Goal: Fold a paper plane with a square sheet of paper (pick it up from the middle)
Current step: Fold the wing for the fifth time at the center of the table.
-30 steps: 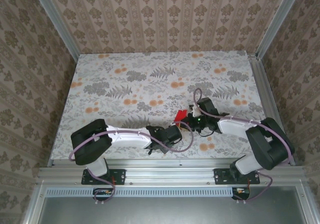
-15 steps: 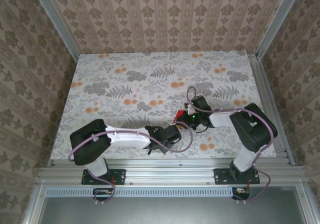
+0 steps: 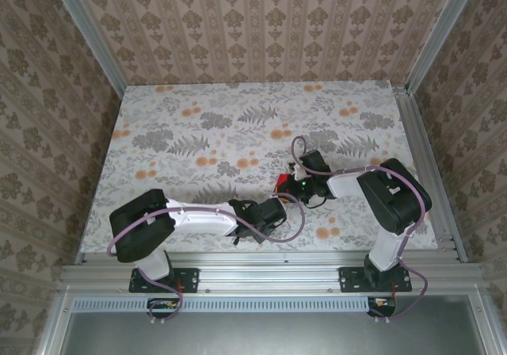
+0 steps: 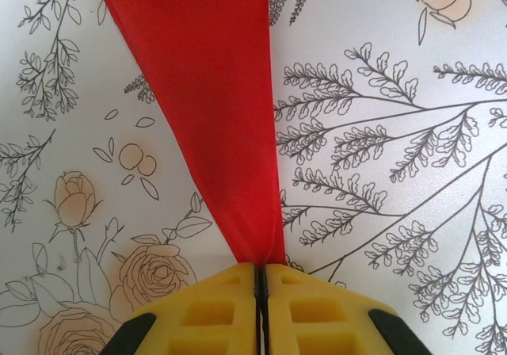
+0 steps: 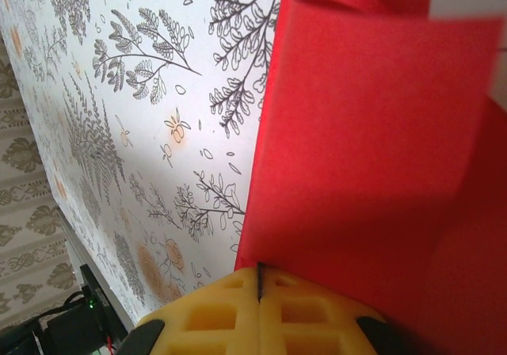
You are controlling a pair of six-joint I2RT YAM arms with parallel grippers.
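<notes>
— Paper first: how will it handle?
— Light, thin and floppy, I'd judge. It creases and tears easily, so it's best pinched at edges and folds.
— Where is it?
— It runs forward from the left claw, which is clamped tight on its narrow tip just above the worktop. The right claw is closed on a folded edge.
— Count?
— One red sheet, two claws.
</notes>
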